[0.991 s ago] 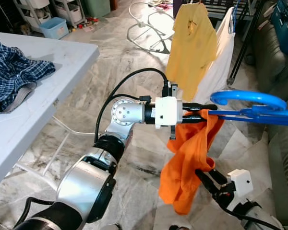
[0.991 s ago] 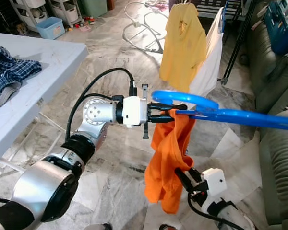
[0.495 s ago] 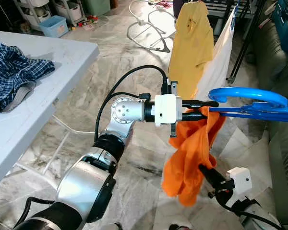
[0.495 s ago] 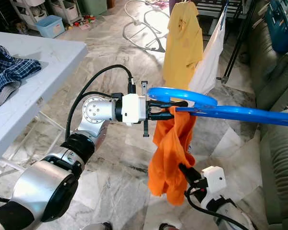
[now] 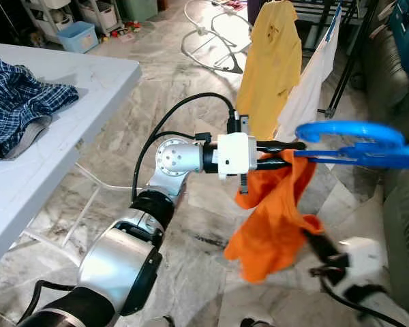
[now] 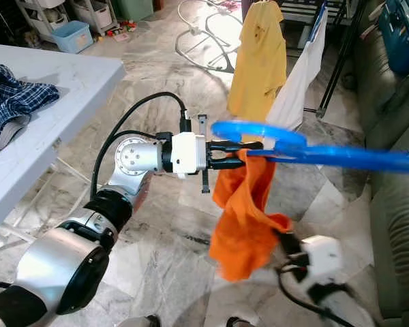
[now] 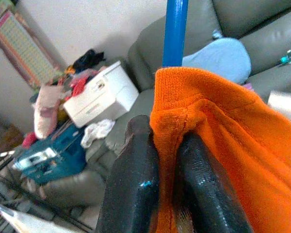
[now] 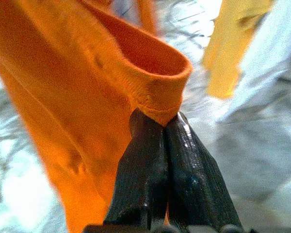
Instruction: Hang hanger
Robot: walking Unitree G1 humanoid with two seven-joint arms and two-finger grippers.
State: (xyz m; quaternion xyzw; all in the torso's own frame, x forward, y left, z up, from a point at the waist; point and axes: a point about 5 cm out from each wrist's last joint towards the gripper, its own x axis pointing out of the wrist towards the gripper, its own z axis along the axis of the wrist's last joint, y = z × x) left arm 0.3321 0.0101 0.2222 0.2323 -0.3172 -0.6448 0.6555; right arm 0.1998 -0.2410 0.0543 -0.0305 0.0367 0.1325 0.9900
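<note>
A blue plastic hanger (image 5: 347,131) sticks out to the right at chest height, with an orange garment (image 5: 276,211) draped from it. My left gripper (image 5: 292,151) is stretched forward and shut on the garment's collar (image 7: 184,97), right where the cloth meets the blue hanger bar (image 7: 175,29). Low on the right and blurred, my right gripper (image 5: 318,240) is shut on the garment's sleeve end, holding that edge out to the right. The hanger's hook end (image 6: 259,129) curves over the left gripper's fingers.
A drying rack behind carries a yellow shirt (image 5: 276,61) and a white garment (image 5: 313,88). A white table (image 5: 88,82) with a plaid cloth (image 5: 20,102) stands on the left. A grey sofa (image 6: 395,204) runs along the right. Marble floor lies below.
My right gripper has closed on the garment's sleeve end, pulling it to the right. The left gripper and hanger have hardly moved.
</note>
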